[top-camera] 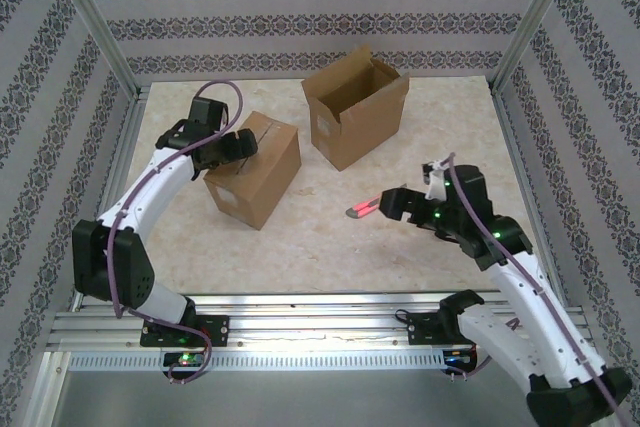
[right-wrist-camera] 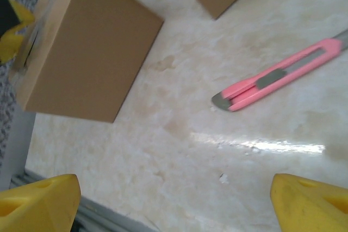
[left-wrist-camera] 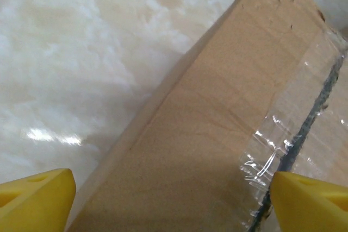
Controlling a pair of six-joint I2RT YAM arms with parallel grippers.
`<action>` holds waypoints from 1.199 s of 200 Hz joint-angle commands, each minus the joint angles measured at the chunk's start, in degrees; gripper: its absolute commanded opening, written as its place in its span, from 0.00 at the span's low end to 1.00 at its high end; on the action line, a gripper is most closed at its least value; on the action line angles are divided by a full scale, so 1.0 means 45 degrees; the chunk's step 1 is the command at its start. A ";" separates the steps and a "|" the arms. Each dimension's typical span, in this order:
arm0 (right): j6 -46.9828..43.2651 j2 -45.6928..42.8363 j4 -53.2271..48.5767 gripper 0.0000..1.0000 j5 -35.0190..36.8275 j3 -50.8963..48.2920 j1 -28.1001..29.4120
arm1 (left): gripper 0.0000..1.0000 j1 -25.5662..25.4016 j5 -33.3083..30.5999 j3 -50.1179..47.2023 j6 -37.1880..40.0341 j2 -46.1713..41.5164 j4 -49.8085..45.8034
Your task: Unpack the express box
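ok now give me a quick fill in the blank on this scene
The box cutter on the table is ____.
The nearer box under the left gripper is sealed with clear ____.
The right gripper holds ____.
The farther box has its top ____.
Missing words: pink; tape; nothing; open

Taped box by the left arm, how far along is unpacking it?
Early. The taped box is closed, tape across its seam. In hand: nothing; the open left tool hovers over it, the open right tool hovers near the pink knife on the table. Left: opening the flaps, emptying it.
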 commanded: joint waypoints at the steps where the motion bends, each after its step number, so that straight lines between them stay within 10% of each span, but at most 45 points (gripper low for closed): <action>1: 0.0678 0.0696 0.0866 0.90 0.1809 0.0630 0.1748 | 0.93 -0.0084 0.2084 -0.0972 -0.1091 0.0076 -0.1140; 70: 0.1673 0.4617 0.4346 0.90 0.1820 0.1944 0.4829 | 0.94 -0.0094 0.4023 -0.2278 -0.1807 -0.1296 -0.0155; 240: 0.2494 1.1734 0.5551 0.86 0.0271 0.6916 0.4940 | 1.00 -0.0141 0.5474 -0.4778 -0.2806 -0.5661 -0.0409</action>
